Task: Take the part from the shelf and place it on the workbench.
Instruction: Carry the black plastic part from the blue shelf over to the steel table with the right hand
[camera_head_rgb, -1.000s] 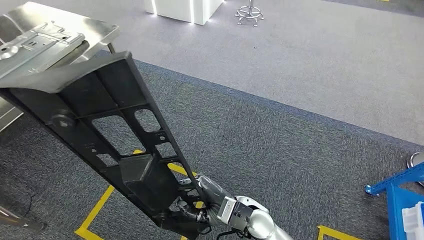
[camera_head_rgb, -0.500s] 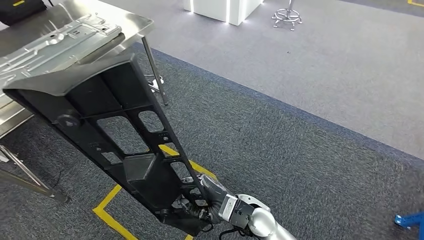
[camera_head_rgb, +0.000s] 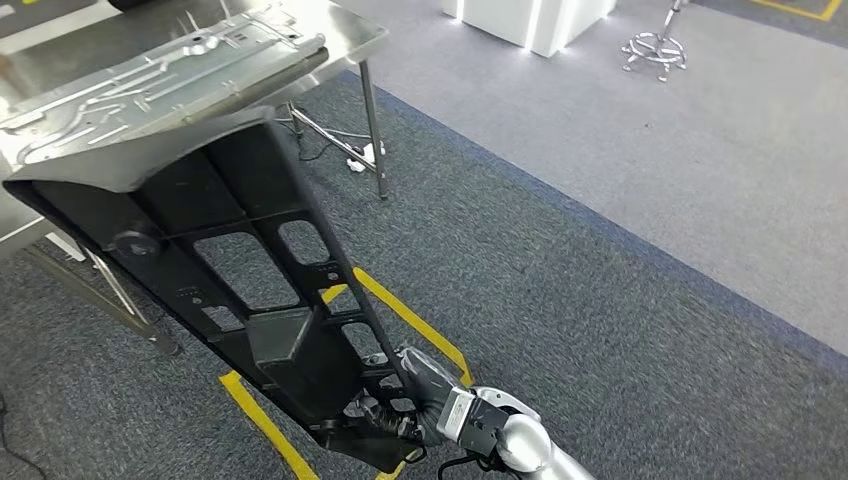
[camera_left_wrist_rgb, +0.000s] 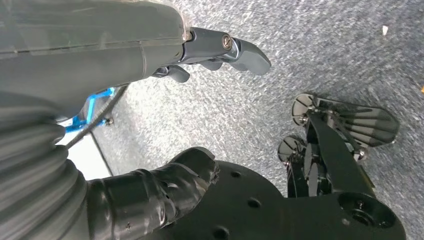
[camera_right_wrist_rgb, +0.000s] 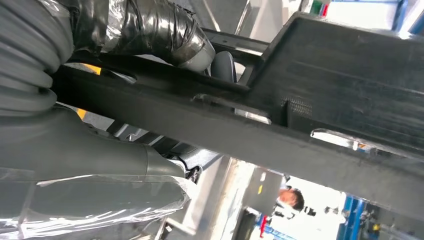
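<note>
Now the right hand (camera_head_rgb: 400, 415) grips the long black part (camera_head_rgb: 230, 290) at its near end, far end angled up-left toward the workbench (camera_head_rgb: 350, 40).

Right robot hand (camera_right_wrist_rgb: 150, 45) grips the long black ribbed part (camera_right_wrist_rgb: 320, 100), taped fingers (camera_right_wrist_rgb: 165, 30) over its edge, thumb beneath. A person (camera_right_wrist_rgb: 290, 199) blurred in the background.

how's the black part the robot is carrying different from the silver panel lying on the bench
The black part is dark, matte, ribbed plastic with open cutouts; the silver panel is shiny stamped sheet metal. The black part is tilted up in the air, gripped at its lower end by the right hand; the silver panel lies flat on the workbench. Both are long, flat pieces.
</note>
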